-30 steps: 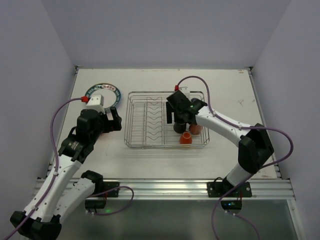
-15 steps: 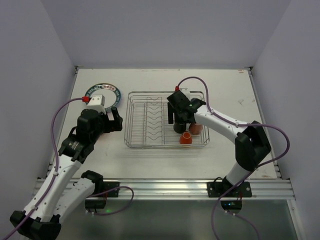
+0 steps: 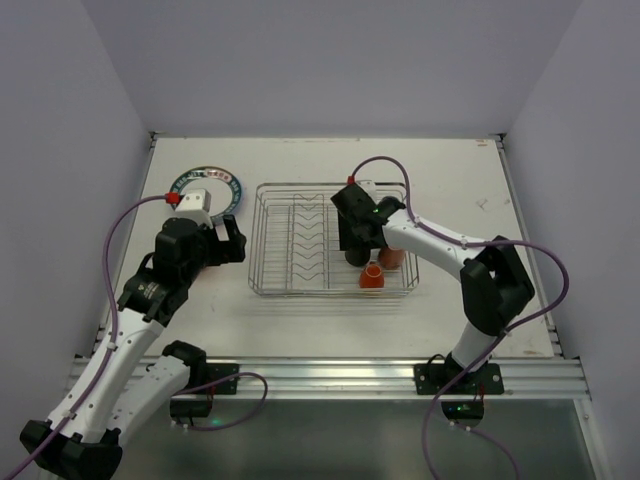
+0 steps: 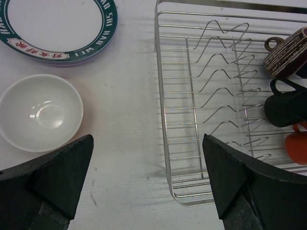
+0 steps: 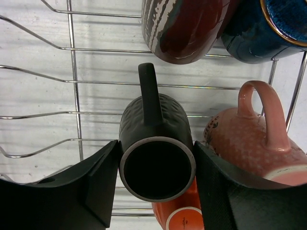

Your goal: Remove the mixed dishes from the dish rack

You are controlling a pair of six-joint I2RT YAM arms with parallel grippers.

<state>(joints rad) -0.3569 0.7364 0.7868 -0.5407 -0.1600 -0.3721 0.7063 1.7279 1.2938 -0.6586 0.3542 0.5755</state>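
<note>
Closing over last second, right gripper narrowed onto black mug, pads touching its 2 sides; mug lay in dish rack, not yet lifted. Left gripper wide open, empty, beside rack.

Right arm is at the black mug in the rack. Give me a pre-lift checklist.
1. Right gripper straddles the black mug, a finger against each side: ok.
2. Grip firm enough to lift: cannot tell.
3. Mug handle clear of both fingers: ok.
4. Room around it: the pink mug and the orange mug crowd the black mug: not ok, so lift slowly.
5. Left gripper open and outside the dish rack: ok.
</note>
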